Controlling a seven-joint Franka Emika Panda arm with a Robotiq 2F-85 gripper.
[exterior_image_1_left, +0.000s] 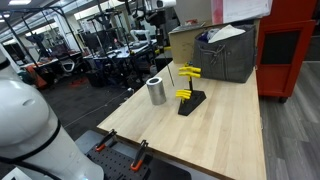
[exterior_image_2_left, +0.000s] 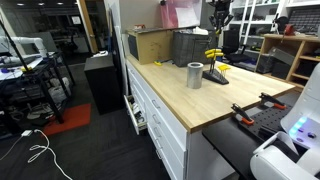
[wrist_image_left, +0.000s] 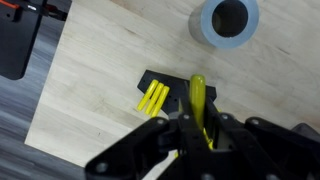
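Over the black stand: the hand (wrist_image_left: 197, 125) is closed on the yellow handle of a T-handle hex key. Its dark fingers pinch the handle around its middle, and the far end points out above the stand.
Held thing: the hex key has a yellow handle, probably plastic, and a long, thin dark metal shaft hanging down. It sits in the grip well above the black stand (wrist_image_left: 162, 84).
Stand: matt black, with a flat base and a raised back. In an exterior view it stands near the middle of the worktop (exterior_image_1_left: 225, 130).
Other hex keys: a small bunch of matching yellow-handled hex keys stands in the stand, left of the held key in the wrist view.
Cup: a dull grey metal cylinder (exterior_image_1_left: 156, 91) with an open top stands upright, left of the stand and apart from it.
Worktop: pale wood with a fine straight grain and a bare, smooth surface.
Far side: a grey fabric bin (exterior_image_1_left: 228, 58) sits against the far edge.
Near edge: orange-handled clamps (exterior_image_1_left: 139, 152).
Risk, slipping: the handle looks slick and is pinched around its middle, so it may twist or slide out.
Risk, tipping: the stand seems light, so a sideways nudge from the hand or hex key could topple it and scatter the keys.
Risk, cup: a wide swing could knock the cylinder over and set it rolling.
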